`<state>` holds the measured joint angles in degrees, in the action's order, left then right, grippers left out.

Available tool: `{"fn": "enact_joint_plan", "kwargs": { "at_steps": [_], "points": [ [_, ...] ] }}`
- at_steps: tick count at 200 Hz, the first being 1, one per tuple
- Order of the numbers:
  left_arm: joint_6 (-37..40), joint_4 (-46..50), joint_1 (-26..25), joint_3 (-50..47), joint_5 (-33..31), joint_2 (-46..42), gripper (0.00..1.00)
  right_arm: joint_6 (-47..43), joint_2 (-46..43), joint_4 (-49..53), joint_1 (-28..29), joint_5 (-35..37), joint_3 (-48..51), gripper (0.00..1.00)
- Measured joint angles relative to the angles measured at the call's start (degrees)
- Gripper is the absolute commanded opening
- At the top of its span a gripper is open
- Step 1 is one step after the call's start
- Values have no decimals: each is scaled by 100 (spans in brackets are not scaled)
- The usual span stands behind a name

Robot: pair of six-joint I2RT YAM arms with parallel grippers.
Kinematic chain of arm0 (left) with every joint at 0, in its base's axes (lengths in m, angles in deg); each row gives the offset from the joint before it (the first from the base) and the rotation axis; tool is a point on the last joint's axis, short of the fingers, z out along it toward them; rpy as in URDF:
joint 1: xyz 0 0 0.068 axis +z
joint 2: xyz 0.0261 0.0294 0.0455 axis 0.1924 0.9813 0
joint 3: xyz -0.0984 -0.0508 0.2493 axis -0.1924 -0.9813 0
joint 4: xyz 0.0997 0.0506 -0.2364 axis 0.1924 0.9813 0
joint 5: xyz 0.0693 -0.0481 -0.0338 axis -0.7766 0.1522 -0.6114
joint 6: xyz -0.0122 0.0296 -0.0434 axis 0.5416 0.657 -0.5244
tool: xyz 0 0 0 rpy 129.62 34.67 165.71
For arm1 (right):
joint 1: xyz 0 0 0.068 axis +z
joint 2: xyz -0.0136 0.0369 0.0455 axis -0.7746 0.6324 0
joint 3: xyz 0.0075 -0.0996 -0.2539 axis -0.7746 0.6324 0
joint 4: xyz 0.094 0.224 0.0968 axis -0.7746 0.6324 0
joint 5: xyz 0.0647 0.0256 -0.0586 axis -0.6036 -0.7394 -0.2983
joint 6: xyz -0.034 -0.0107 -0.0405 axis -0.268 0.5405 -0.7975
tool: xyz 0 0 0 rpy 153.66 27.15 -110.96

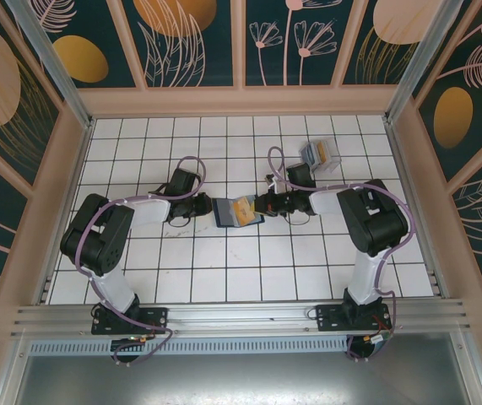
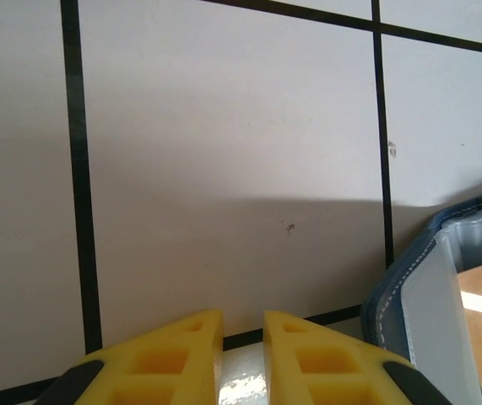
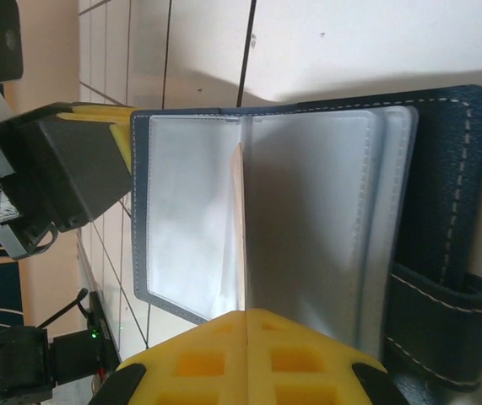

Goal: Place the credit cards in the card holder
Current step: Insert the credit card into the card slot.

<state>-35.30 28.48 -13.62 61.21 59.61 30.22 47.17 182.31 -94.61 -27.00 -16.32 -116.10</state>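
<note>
The dark navy card holder (image 1: 226, 213) lies open mid-table, its clear grey sleeves (image 3: 316, 211) facing up. My right gripper (image 3: 247, 316) is shut on a thin tan-orange credit card (image 3: 238, 228), seen edge-on and standing in the fold between two sleeves. From above, that card (image 1: 243, 209) lies over the holder with the right gripper (image 1: 264, 205) at its right edge. My left gripper (image 2: 242, 325) rests low on the tile just left of the holder's stitched edge (image 2: 409, 295), its fingers a narrow gap apart with nothing held.
A clear-grey slotted rack (image 1: 321, 154) with more cards stands at the back right, behind the right arm. The left gripper's dark body (image 3: 51, 181) sits close against the holder's left edge. White gridded table (image 1: 224, 278) lies in front.
</note>
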Motion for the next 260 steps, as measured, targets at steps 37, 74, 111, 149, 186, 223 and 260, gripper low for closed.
{"fn": "enact_joint_plan", "kwargs": {
  "at_steps": [37,74,111,149,186,223,260],
  "points": [
    [0,-22,2,0,22,22,21,149,190,-197,22,-55,0,0],
    [2,4,0,24,-13,42,21,348,297,-448,22,-101,57,0],
    [0,107,0,101,-46,81,21,535,297,-577,33,-87,111,0],
    [-2,107,2,101,-44,87,20,894,297,-973,208,114,299,0],
    [0,107,4,101,-68,103,18,1327,293,-1567,365,323,533,0],
    [0,107,7,111,-109,127,17,1635,293,-2015,492,520,699,0],
    [0,105,7,111,-114,127,17,1814,264,-2238,549,682,815,0]
  ]
}}
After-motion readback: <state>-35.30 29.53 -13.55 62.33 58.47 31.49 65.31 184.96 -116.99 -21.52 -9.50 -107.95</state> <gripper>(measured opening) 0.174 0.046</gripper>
